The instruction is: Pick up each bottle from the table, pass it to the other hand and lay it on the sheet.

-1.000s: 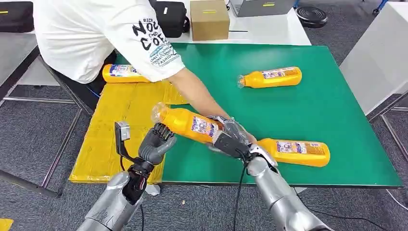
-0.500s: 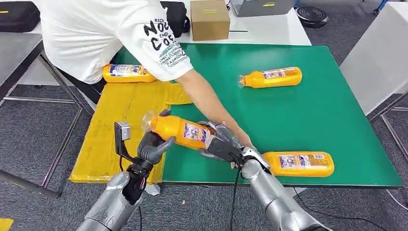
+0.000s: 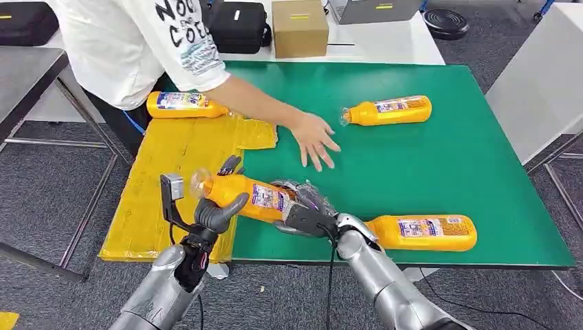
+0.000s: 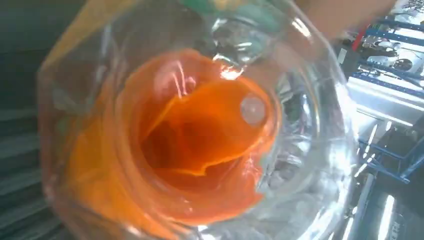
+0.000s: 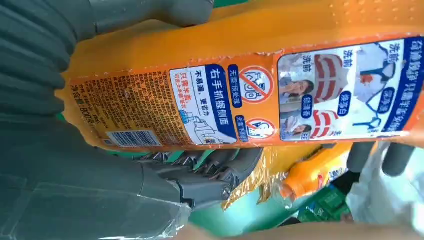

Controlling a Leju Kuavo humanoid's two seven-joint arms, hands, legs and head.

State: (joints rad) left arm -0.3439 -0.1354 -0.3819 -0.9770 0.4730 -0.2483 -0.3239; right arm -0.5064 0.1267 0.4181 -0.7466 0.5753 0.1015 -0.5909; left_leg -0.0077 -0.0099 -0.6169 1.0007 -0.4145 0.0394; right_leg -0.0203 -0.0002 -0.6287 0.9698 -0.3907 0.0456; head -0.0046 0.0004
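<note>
My right hand grips the base end of an orange bottle with a blue and white label, held level above the table's front left. Its label is seen close up in the right wrist view, with my dark fingers under it. The neck end lies between the thumb and upright fingers of my left hand, which are not closed round it. The clear cap faces the left wrist camera. The yellow sheet lies at the left, with one bottle on its far end.
Two more orange bottles lie on the green mat: one far, one near the front edge. A person in a white shirt leans in from the far left, open hand over the mat. A cardboard box stands behind.
The person's hand has let go of the held bottle and drawn back over the mat. My right hand has carried the bottle left and lower, its neck into my left hand.
</note>
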